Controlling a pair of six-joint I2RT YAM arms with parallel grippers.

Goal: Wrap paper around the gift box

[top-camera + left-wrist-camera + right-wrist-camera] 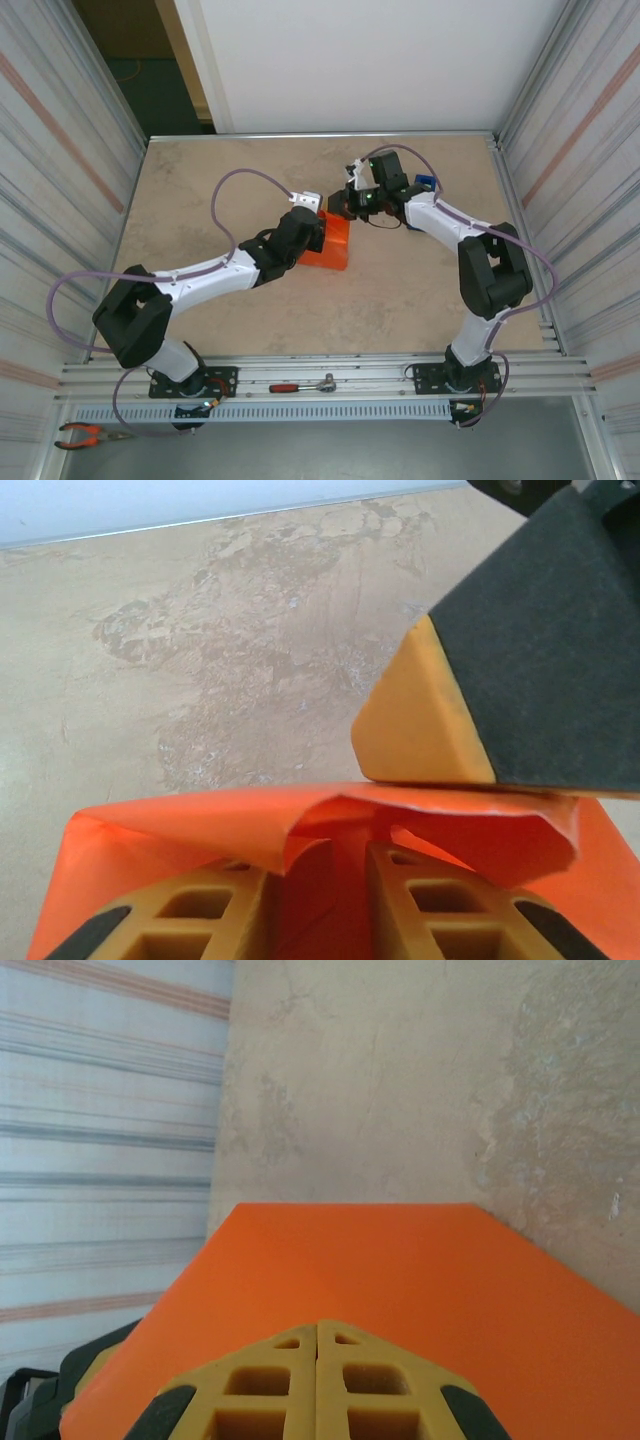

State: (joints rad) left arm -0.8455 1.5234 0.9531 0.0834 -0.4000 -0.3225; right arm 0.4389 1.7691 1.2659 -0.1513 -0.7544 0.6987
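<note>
Right gripper (317, 1332), fingers together, touches the orange paper (420, 1270).

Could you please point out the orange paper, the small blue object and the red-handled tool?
orange paper (400, 1280), right wrist view, flat upper face.
small blue object (426, 183), top external view, visible blue corner.
red-handled tool (285, 387), top external view, red handle.

There are two robot arms, a left arm (215, 268) and a right arm (470, 245), one orange gift box (332, 245), one small blue thing (426, 183), one tool with a red handle (300, 386), one pair of pliers (88, 434) with orange handles and one table (230, 200).
</note>
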